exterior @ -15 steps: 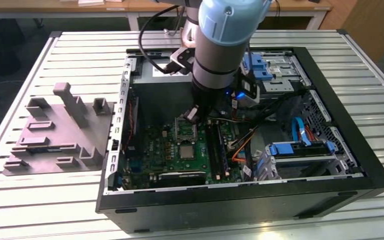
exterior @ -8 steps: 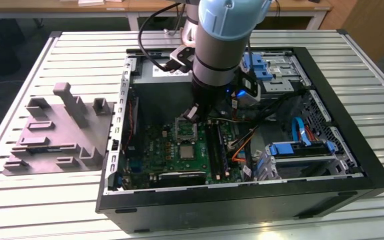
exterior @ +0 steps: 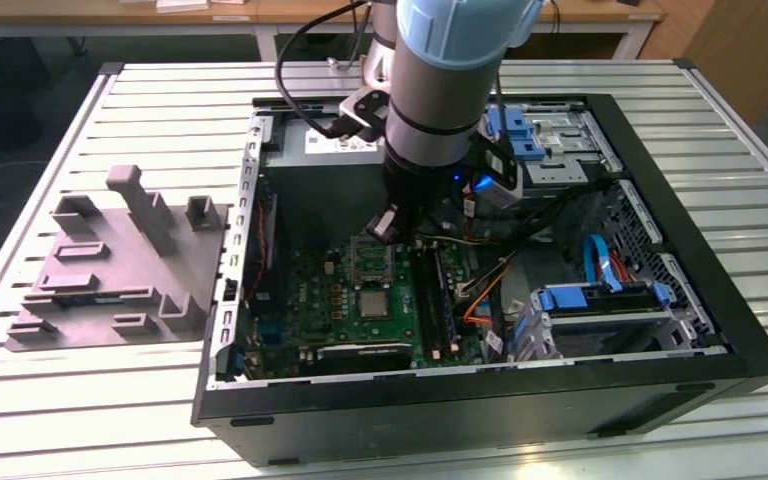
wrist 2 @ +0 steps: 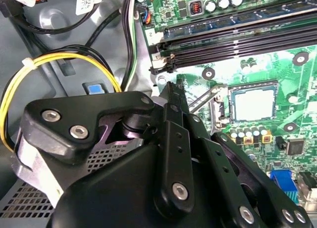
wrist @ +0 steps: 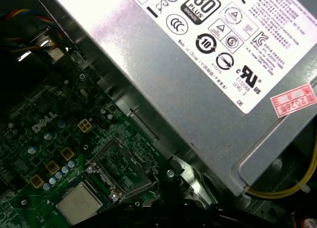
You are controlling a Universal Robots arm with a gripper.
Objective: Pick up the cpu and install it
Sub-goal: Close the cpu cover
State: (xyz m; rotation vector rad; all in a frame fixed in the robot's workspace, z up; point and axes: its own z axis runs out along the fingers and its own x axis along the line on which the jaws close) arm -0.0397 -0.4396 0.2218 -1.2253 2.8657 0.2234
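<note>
Silver cpu [wrist 2: 254,102] sits in the motherboard [exterior: 357,300] socket (frame flipped up); pincer [wrist 2: 171,89] above, looks pressed together, empty.

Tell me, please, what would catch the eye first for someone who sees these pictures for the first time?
First, the robot arm reaching down into the open computer case on the slatted table. Under it lies the green motherboard, with the cpu lying flat on it, apart from the end effector. The grey plastic fixture stands outside the case, at the exterior view's left.
</note>
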